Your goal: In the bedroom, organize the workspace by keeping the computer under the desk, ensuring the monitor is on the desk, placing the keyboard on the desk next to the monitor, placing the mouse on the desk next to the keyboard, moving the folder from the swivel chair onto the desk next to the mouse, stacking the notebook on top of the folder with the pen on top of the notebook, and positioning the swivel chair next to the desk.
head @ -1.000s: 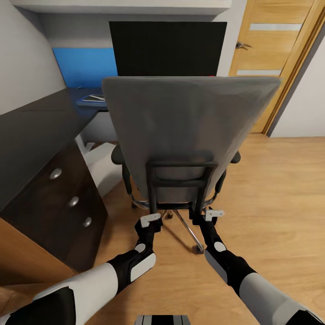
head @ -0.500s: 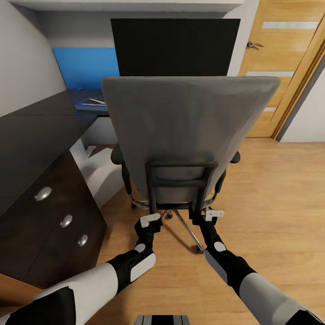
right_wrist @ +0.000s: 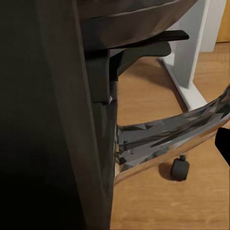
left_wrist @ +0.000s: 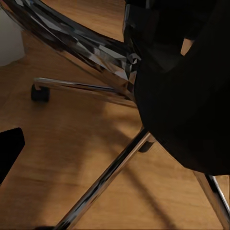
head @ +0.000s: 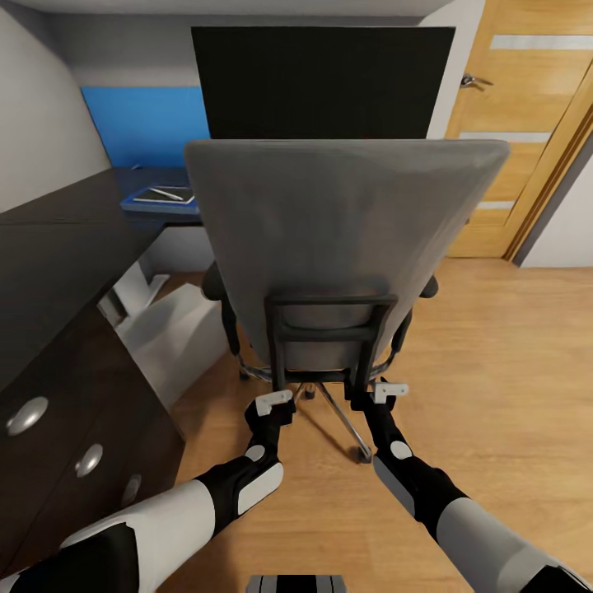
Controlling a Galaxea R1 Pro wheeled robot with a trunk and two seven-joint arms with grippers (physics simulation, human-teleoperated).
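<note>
Hands, left point(head: 275, 403) and right point(head: 389, 390), grip the chair's point(head: 338, 239) black back frame; monitor point(head: 321, 82) stands on the tabletop point(head: 58, 247) beyond.

no writing, label, brand, number or sign can be read on anything here.

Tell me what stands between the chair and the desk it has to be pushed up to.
Nothing visible blocks it. The chair faces the monitor, with both grippers, left and right, at its back frame. The desk runs along its left, and the white computer stands on the floor beside it, clear of the castors.
</note>
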